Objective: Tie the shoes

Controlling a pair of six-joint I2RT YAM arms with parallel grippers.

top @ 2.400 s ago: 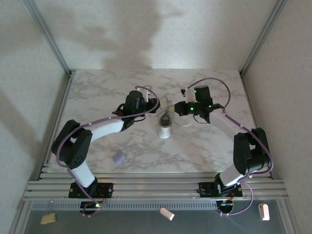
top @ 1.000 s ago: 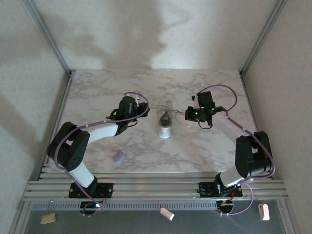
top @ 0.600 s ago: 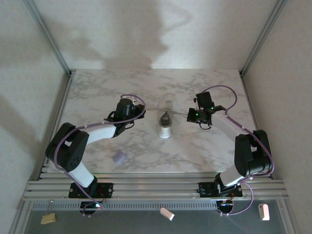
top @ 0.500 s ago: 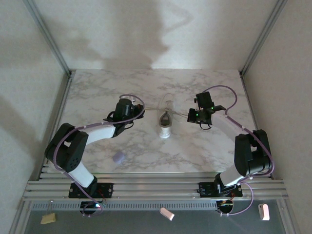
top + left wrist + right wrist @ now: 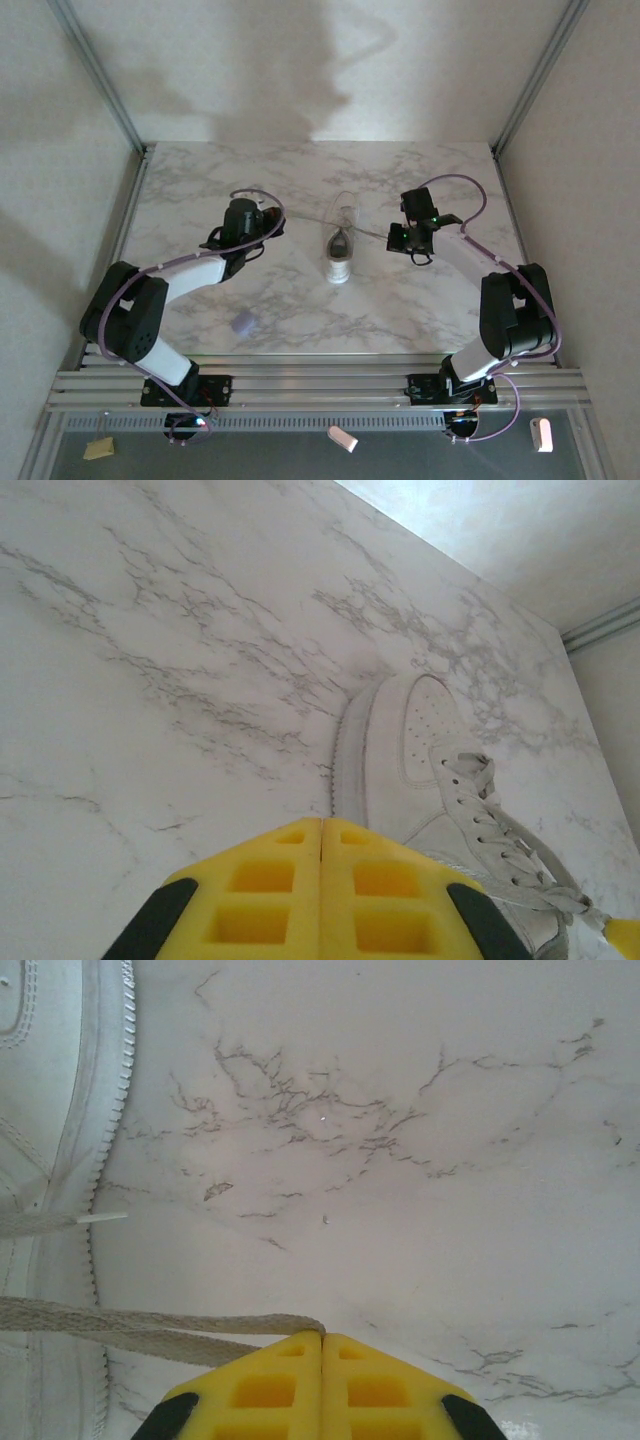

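The white low-top shoe (image 5: 340,262) lies mid-table, toe toward the back wall. My left gripper (image 5: 271,224) is to its left, pads (image 5: 280,880) pressed together; a thin lace strand (image 5: 312,222) stretches from it to the shoe (image 5: 400,750). On the shoe's right, my right gripper (image 5: 392,237) is shut on a folded flat lace (image 5: 150,1322) that comes out at its tip (image 5: 322,1335) and runs left to the shoe's side (image 5: 40,1110). Both grippers hover low over the marble table (image 5: 430,300).
A small lavender blob (image 5: 241,322) lies on the marble near the left arm's base. Metal frame posts (image 5: 105,85) and white walls close in the table's back and sides. An aluminium rail (image 5: 320,385) runs along the near edge.
Both grippers have drawn outward from the shoe, the left one farther left, the right slightly right. The laces between them and the shoe are pulled out longer. The shoe stayed put.
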